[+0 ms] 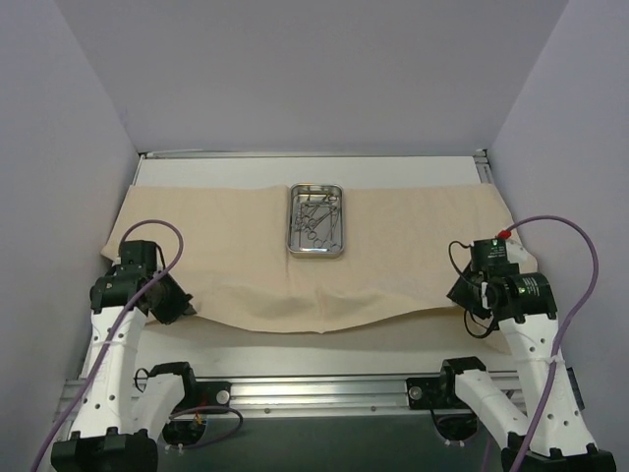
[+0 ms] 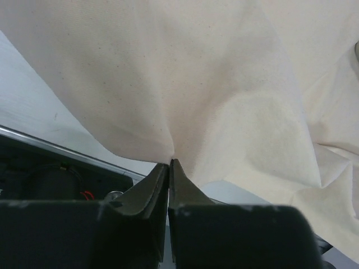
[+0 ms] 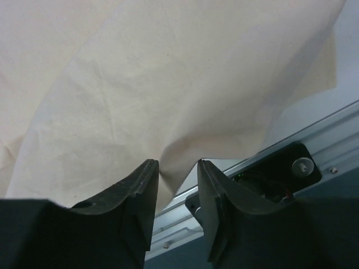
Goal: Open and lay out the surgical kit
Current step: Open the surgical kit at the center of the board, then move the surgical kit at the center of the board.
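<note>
Soft, light, limp cloth wrap (image 1: 246, 265): best pinched at its near hem. Left fingers (image 2: 147, 193) are clamped shut on a fold there. Right fingers (image 3: 137, 188) stand slightly parted around the hem, not pinching it.

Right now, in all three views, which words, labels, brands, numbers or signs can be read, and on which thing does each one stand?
None can be read.
The beige cloth wrap is plain.
The steel tray and the forceps in it show no legible marking.
The left arm and the right arm bear no print large enough to read.
</note>
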`<state>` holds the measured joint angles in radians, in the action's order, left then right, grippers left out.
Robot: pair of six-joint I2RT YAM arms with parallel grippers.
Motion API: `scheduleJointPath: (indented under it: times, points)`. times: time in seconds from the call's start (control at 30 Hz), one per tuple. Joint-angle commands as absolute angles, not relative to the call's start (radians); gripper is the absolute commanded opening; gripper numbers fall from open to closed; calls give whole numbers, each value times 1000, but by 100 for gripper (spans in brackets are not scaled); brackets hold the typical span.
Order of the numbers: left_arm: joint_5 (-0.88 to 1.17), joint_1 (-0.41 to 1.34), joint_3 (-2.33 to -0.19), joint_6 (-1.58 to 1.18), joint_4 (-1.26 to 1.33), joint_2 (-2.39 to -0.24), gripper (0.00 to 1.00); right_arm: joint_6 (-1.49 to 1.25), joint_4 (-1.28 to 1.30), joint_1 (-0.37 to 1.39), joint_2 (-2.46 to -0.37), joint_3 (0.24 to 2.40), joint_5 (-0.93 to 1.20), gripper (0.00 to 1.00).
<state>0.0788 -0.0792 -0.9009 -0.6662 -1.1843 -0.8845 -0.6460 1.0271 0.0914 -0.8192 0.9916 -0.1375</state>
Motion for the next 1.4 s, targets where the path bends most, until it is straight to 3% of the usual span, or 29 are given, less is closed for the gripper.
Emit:
scheduleJointPath:
  times: [0.0, 0.27, 0.43, 0.47, 0.57, 0.6, 0.67, 0.7, 0.8, 1.03, 1.37]
  points:
    - [38, -52, -925, -680, -1265, -854, 12, -686, 1141, 92, -813, 1012, -138, 37]
    - [9, 4, -1092, -597, -1330, -833, 35, -589, 1152, 92, -902, 1167, -52, 58]
    - [-104, 70, -1285, -516, -1257, -975, 45, -509, 907, 92, -1093, 1261, -17, 65]
    - [-83, 77, -1326, -511, -1232, -1015, 45, -496, 869, 92, -1179, 1269, -14, 63]
    - [72, 77, -1356, -492, -1105, -1185, 39, -486, 728, 91, -1343, 1290, 50, 44]
    - [115, 71, -1359, -497, -1073, -1231, 30, -488, 656, 91, -1377, 1292, 60, 33]
    - [230, 58, -1364, -508, -996, -1377, 17, -476, 585, 89, -1487, 1301, 77, 22]
    - [267, 49, -1382, -512, -974, -1422, 13, -463, 534, 89, -1526, 1308, 81, 11]
    - [374, 41, -1425, -517, -907, -1600, 8, -416, 483, 87, -1698, 1388, 84, 0]
    - [304, 28, -1731, -534, -1041, -1989, 2, -353, 480, 80, -1979, 1577, 63, 0]
    - [210, 18, -1853, -566, -1078, -2266, 2, -364, 408, 31, -2115, 1555, 93, 0]
